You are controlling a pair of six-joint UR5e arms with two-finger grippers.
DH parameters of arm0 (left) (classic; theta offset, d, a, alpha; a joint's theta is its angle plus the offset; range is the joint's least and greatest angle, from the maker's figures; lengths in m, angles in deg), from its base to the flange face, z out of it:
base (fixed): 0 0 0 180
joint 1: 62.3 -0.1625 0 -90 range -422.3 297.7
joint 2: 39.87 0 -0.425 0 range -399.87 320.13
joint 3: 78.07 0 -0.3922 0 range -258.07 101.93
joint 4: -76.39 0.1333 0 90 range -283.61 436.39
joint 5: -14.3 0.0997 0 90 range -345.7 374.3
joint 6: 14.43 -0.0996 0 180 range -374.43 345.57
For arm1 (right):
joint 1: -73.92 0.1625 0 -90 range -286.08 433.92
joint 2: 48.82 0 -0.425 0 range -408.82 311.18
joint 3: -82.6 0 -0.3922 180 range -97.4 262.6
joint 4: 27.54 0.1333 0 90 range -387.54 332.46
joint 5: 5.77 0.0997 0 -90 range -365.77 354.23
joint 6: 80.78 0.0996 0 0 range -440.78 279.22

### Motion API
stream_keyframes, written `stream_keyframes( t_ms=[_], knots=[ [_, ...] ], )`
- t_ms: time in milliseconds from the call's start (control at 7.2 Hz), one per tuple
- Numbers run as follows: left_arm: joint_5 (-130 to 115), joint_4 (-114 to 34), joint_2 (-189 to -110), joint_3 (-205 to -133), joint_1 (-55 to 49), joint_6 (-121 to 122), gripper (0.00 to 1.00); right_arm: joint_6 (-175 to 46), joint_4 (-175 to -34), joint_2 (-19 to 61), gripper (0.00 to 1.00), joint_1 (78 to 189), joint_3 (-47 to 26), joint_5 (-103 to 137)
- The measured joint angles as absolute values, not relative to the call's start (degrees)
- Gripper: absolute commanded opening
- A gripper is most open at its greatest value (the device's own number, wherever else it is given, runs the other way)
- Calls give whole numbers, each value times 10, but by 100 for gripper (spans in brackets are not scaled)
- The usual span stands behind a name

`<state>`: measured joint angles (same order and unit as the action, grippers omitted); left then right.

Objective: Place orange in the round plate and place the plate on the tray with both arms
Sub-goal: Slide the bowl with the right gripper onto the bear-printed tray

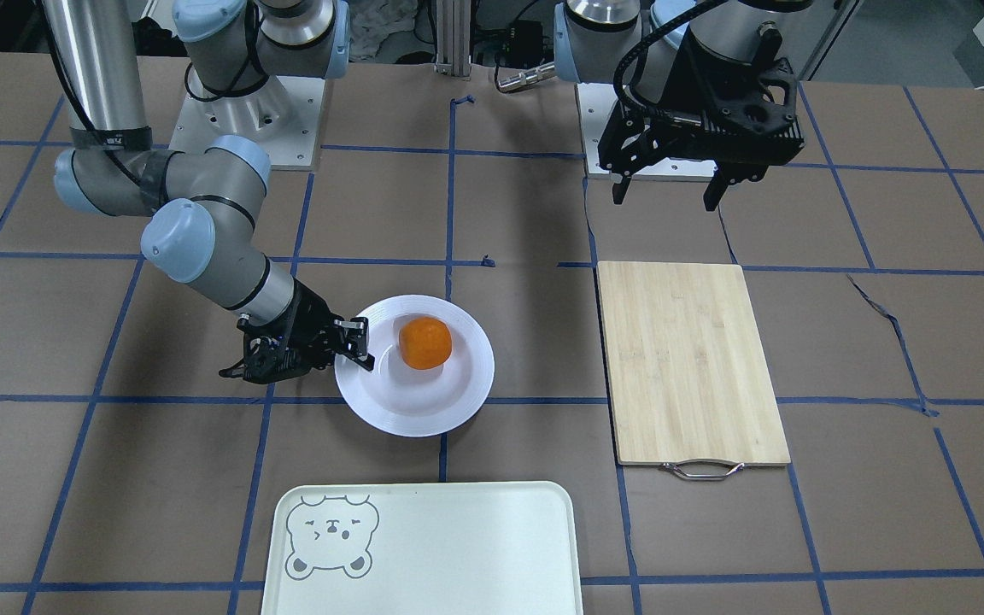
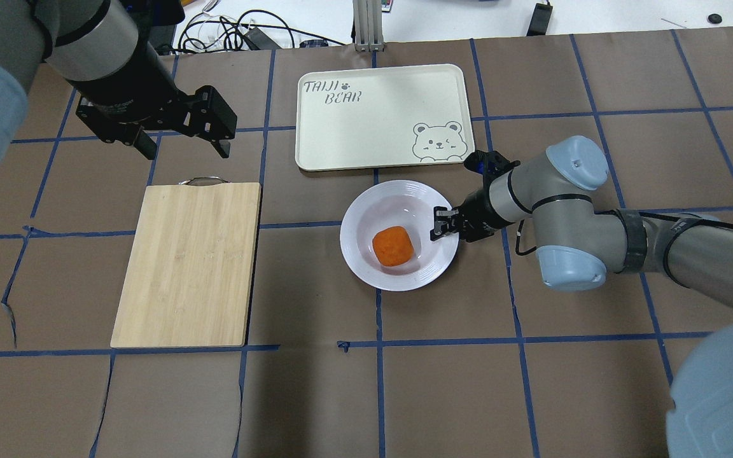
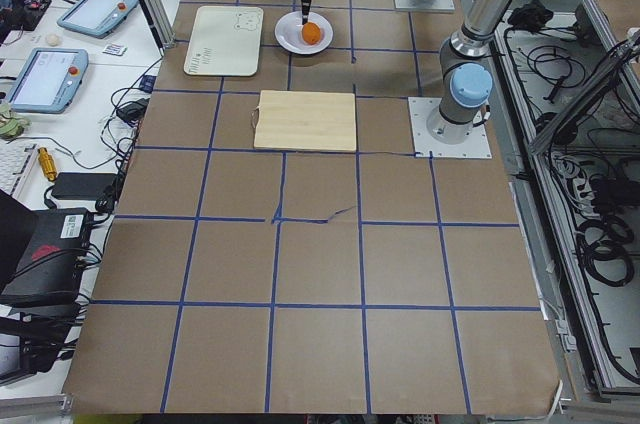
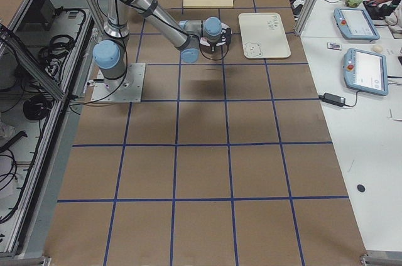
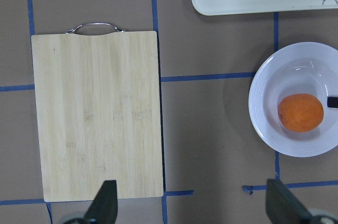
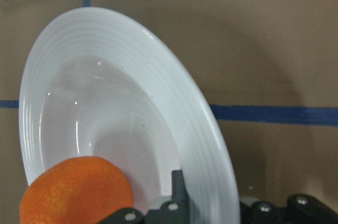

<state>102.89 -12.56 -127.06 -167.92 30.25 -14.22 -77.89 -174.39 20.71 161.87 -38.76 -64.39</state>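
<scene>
The orange (image 1: 424, 343) (image 2: 393, 245) (image 6: 79, 187) lies in the well of the round plate (image 1: 458, 401) (image 2: 366, 267) (image 5: 261, 123), which rests on the table between the tray (image 1: 458, 530) (image 2: 373, 127) and the robot. My right gripper (image 1: 362, 346) (image 2: 441, 228) lies low at the plate's rim on the robot's right, shut on that rim, one finger (image 6: 177, 182) reaching inside the plate. My left gripper (image 1: 667, 192) (image 2: 185, 149) (image 5: 193, 208) hangs open and empty above the table, near the plate side of the cutting board.
A bamboo cutting board (image 1: 693, 359) (image 2: 188, 261) with a metal handle lies on the robot's left side. Brown paper with blue tape lines covers the table. The tray, bearing a bear drawing (image 2: 438, 141), lies just beyond the plate.
</scene>
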Motion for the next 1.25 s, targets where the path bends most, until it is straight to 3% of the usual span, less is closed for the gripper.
stream_keyframes(
  t_ms=[694,1250],
  knots=[
    [1029,-126,-1271,-1680,302,-143,100,-687,-1731,202,0,1615,-319,-613],
    [1029,-126,-1271,-1681,302,-143,100,-637,-1691,76,0,1615,-107,-608]
  ],
)
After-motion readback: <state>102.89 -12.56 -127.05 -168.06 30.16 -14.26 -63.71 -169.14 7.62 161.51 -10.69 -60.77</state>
